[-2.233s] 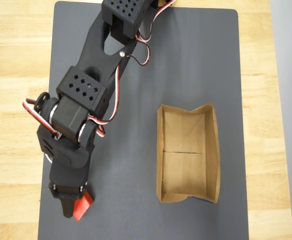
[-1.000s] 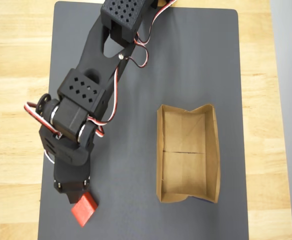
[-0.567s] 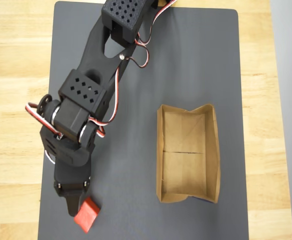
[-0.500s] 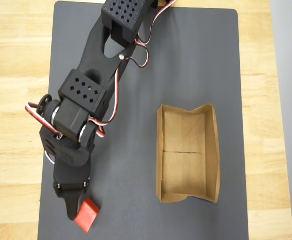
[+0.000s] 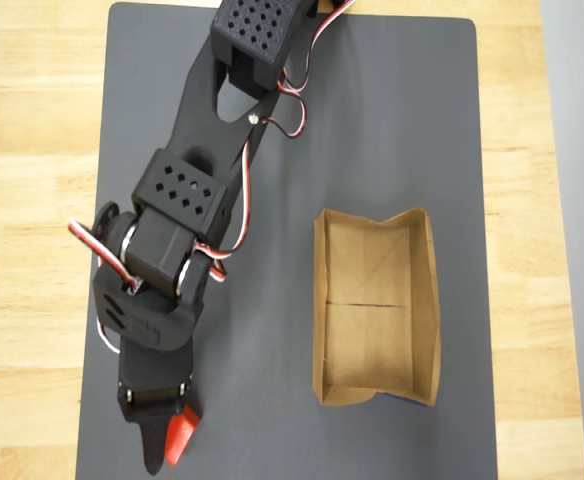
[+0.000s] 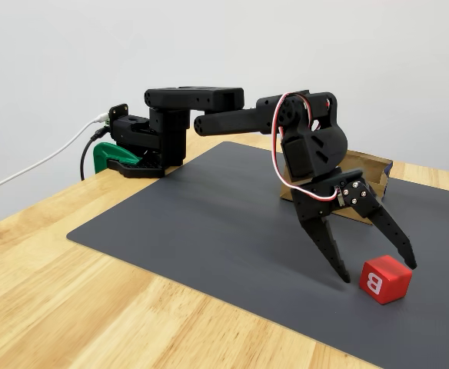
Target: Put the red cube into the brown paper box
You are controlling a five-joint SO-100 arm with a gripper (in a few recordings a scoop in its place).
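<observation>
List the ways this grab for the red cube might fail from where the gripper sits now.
1. The gripper is open, with the red cube between its fingers but off toward one of them; closing unevenly may push it aside.
2. The cube sits near the dark mat's front edge in the overhead view, so a nudge could send it off.
3. The brown paper box has thin walls; a low carry might knock it.
</observation>
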